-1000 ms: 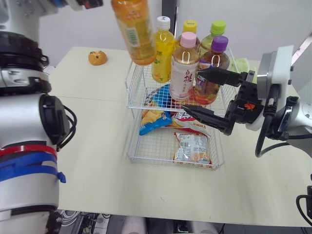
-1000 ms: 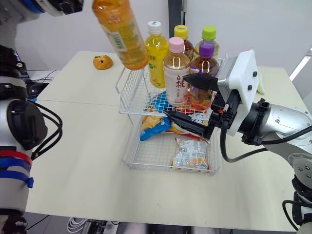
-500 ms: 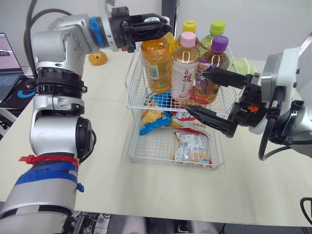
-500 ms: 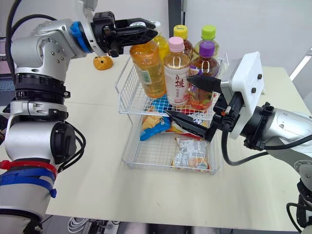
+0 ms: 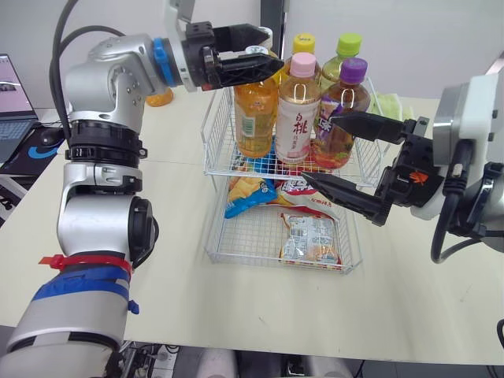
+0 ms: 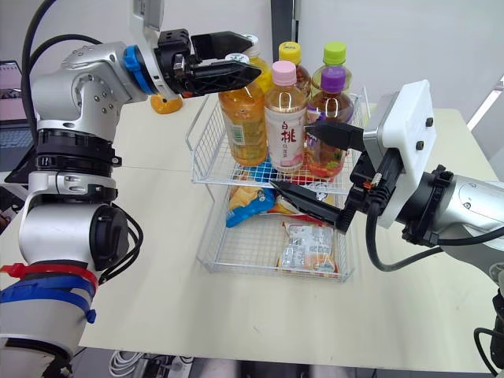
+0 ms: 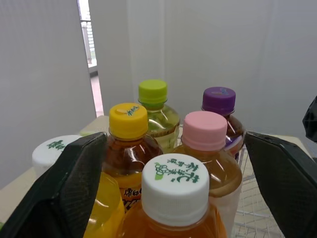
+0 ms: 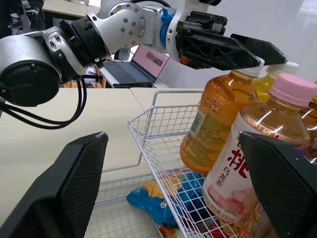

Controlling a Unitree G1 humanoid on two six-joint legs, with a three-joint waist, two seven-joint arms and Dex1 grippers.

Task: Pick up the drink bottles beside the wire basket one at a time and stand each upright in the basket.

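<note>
Over the wire basket (image 5: 214, 130), left gripper (image 5: 269, 52) straddles the orange tea bottle (image 5: 253, 110) at its white cap (image 7: 174, 186).
Fingers (image 7: 64, 188) spread, clear of the cap; bottle upright; right gripper (image 5: 317, 148) gapes beside the basket.

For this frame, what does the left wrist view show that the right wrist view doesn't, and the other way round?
Left wrist view: the green cap, purple cap and yellow cap, from above. Right wrist view: the left arm, a laptop and a blue snack bag on the lower tier. Both: the white-capped orange bottle and the pink-capped bottle, upright side by side in the wire basket.
</note>
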